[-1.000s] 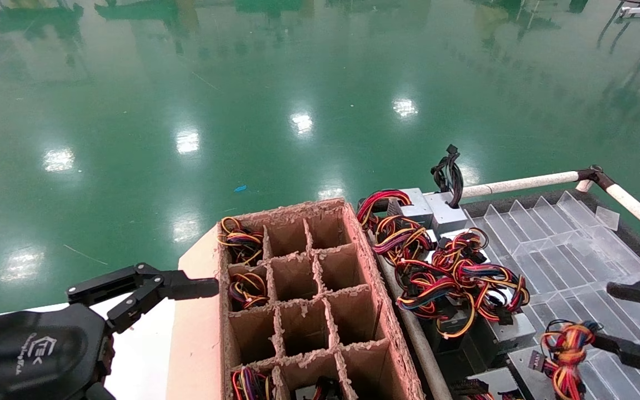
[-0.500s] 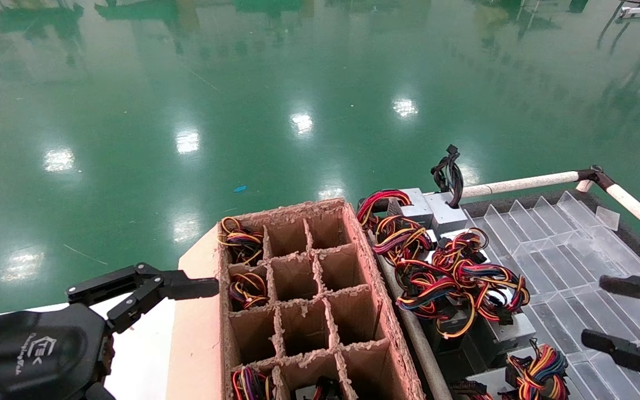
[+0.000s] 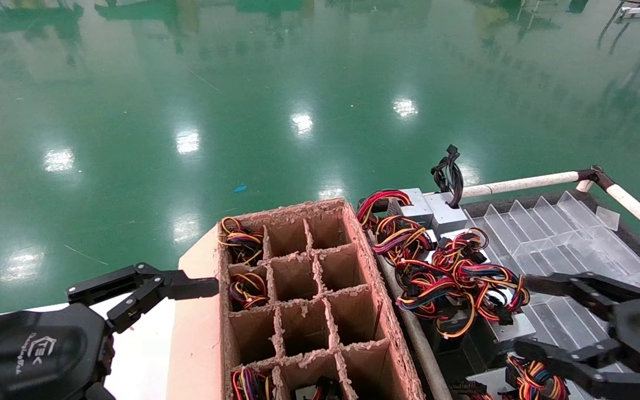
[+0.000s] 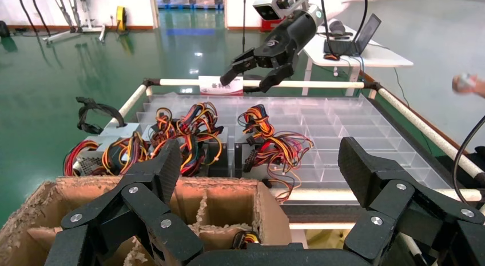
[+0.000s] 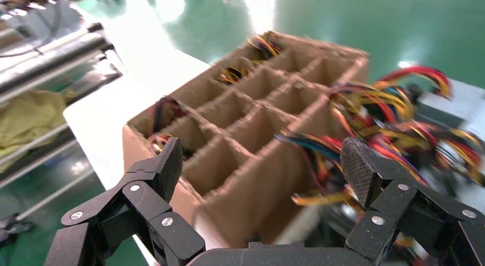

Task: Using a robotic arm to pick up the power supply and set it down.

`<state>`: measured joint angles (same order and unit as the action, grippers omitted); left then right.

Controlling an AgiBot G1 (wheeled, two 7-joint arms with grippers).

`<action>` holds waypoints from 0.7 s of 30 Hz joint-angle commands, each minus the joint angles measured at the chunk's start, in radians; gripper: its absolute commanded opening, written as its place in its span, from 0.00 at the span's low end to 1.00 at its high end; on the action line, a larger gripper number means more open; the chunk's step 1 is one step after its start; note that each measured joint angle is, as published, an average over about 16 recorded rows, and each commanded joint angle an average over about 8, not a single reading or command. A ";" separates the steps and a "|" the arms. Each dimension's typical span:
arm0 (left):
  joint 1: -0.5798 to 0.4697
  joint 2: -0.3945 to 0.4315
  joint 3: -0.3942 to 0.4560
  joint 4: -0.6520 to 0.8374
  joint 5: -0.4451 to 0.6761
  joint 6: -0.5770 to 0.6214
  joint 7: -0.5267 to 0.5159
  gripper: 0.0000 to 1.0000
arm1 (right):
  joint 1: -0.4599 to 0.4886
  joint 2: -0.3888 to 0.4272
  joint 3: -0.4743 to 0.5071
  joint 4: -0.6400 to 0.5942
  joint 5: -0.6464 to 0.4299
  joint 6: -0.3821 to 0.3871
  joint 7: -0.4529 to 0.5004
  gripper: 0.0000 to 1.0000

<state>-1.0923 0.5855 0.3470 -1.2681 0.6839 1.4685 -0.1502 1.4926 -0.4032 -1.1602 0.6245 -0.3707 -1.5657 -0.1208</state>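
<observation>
Several power supplies, grey boxes trailing red, yellow and black wires (image 3: 459, 280), stand in a row beside the cardboard box. My right gripper (image 3: 521, 314) is open next to the near grey power supply (image 3: 511, 326), its fingers pointing at the wire tangle, with nothing between them. Below its lower finger lies another coloured wire bundle (image 3: 531, 379). The right wrist view shows the right gripper (image 5: 263, 163) open in front of blurred wires (image 5: 366, 128). My left gripper (image 3: 148, 294) is parked open left of the box; in the left wrist view it (image 4: 260, 163) holds nothing.
A divided cardboard box (image 3: 353, 222) holds wire bundles in some cells. A clear compartment tray (image 3: 570, 244) sits under the supplies, edged by a white pipe rail (image 3: 520, 182). A black-only cable bundle (image 3: 448, 175) sticks up at the back. Green floor lies beyond.
My right gripper swung left and turned toward the wire tangle. The coloured wire bundle that hung by its lower finger dropped to the bottom edge. The left arm stayed still.
</observation>
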 commanded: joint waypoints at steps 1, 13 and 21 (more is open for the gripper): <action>0.000 0.000 0.000 0.000 0.000 0.000 0.000 1.00 | -0.019 -0.009 0.039 0.029 -0.016 0.003 0.014 1.00; 0.000 0.000 0.000 0.000 0.000 0.000 0.000 1.00 | -0.130 -0.065 0.274 0.205 -0.112 0.022 0.096 1.00; 0.000 0.000 0.000 0.000 0.000 0.000 0.000 1.00 | -0.190 -0.095 0.401 0.300 -0.164 0.032 0.141 1.00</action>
